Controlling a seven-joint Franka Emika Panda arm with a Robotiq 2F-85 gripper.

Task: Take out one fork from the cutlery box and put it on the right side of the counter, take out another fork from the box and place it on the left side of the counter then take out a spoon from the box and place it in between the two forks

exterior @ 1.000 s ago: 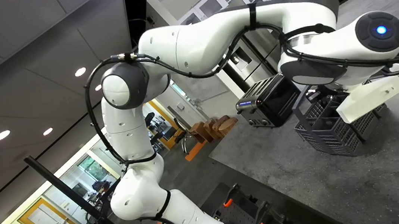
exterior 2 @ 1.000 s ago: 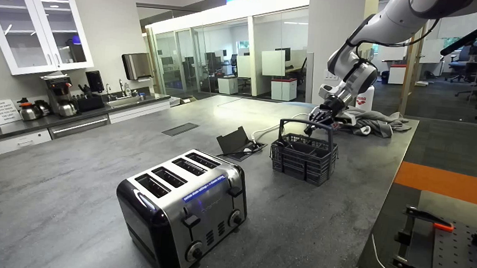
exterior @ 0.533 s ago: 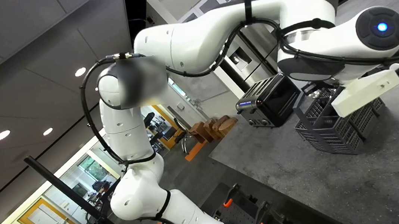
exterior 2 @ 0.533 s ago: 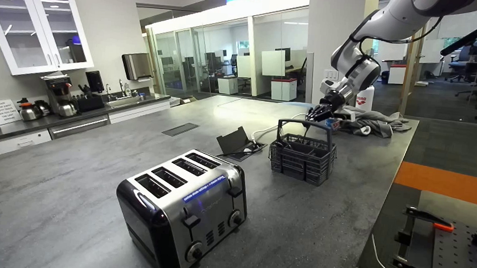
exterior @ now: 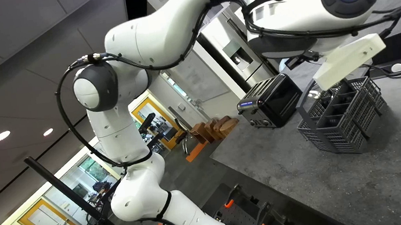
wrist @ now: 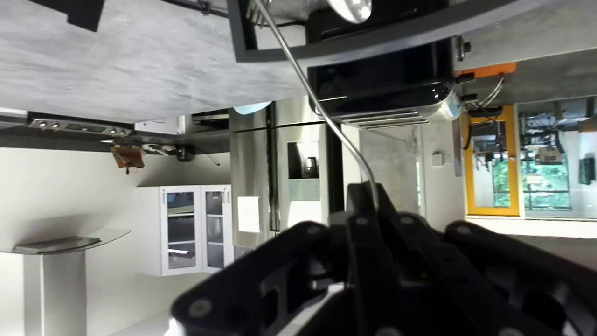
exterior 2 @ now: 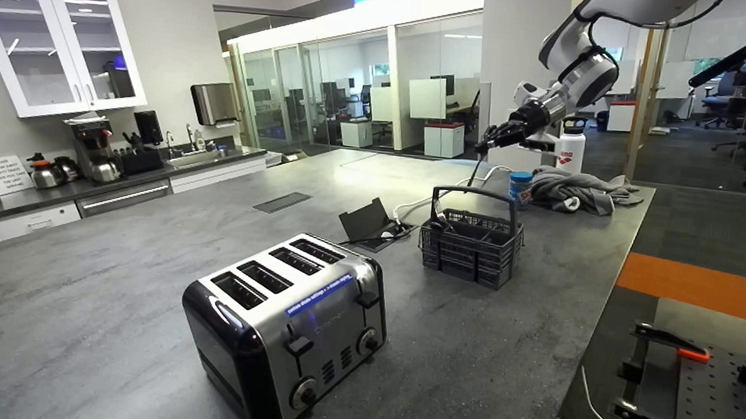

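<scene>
Silver utensil (wrist: 318, 103) hangs pinched in the jaws near the cutlery box (exterior 2: 469, 257); open counter (exterior 2: 521, 354) separates box from edge (exterior 2: 601, 307).

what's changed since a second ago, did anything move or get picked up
The gripper has lifted, drawing the metal utensil it holds upward from the cutlery box; its lower end is hidden, so its kind, and whether it's fully out, I can't tell. When it was gripped isn't clear either; nothing was visibly let go. The cutlery box has shifted slightly at most, and the toaster stayed put.
</scene>
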